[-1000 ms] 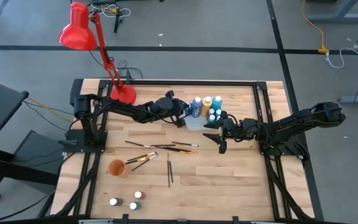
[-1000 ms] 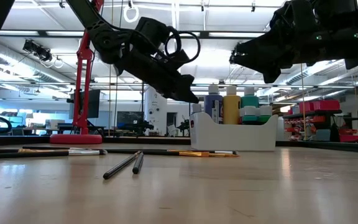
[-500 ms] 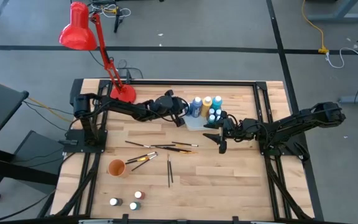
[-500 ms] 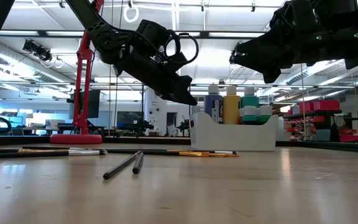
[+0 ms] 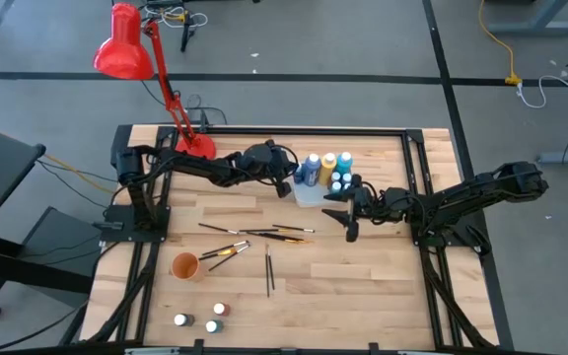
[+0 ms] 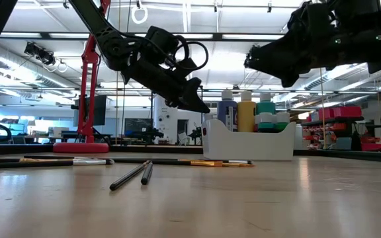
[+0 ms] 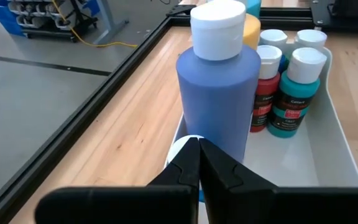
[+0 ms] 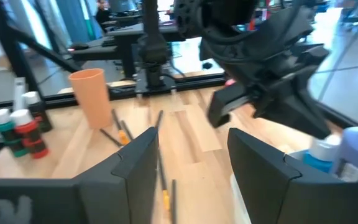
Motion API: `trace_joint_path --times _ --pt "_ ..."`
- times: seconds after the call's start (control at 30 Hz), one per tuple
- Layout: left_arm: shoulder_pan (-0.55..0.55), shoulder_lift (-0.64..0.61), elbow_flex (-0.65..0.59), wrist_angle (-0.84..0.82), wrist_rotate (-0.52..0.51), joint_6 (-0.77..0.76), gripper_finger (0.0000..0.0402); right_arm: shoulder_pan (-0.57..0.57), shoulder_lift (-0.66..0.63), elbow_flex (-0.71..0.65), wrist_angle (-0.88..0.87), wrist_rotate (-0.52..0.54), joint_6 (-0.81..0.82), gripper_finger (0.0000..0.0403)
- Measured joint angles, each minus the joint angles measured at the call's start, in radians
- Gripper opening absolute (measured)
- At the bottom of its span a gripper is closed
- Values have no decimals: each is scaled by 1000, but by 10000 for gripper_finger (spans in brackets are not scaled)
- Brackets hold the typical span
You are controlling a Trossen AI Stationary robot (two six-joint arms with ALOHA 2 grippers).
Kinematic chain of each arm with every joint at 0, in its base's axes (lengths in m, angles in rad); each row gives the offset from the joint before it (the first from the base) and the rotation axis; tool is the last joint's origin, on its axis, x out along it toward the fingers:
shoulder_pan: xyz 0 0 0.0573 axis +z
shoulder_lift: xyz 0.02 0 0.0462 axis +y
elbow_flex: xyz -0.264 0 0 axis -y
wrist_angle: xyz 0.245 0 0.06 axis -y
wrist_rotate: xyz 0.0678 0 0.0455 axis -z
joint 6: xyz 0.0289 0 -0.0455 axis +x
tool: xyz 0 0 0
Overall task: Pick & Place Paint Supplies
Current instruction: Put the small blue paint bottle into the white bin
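The thin dark-handled paintbrushes [image 5: 254,233] are seen lying lengthwise left-to-right on the wooden bench [image 5: 363,286], left of and nearest the released right hand [image 5: 351,229]. The clenched, empty left hand [image 5: 286,187] is held beside the white rectangular tray [image 5: 314,196].

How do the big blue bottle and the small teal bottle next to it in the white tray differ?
The blue bottle is taller and much wider than the teal bottle. The teal bottle carries a printed label; the blue bottle has one too. Both stand upright in the white tray, and both have white caps.
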Motion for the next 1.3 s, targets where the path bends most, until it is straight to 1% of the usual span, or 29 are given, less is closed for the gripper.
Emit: trace_joint_path --times 0.13,0.5,0.63,0.83,1.03,1.23,1.3 --pt "0 0 0 0 23 3 4 0 0 0 0 30 -2 197" --pt "0 2 0 -10 26 19 4 0 0 0 46 32 -53 197" --pt "6 2 0 -27 28 1 8 0 0 0 54 32 -69 197" --pt "18 2 1 -38 72 -16 4 0 0 0 56 32 -90 197" --pt "18 2 1 -41 79 4 10 0 0 0 59 32 -101 197" --pt "17 -1 -5 29 71 6 12 0 0 0 58 30 -101 197" --pt "15 -21 -5 38 73 2 13 0 0 0 55 29 -100 197"
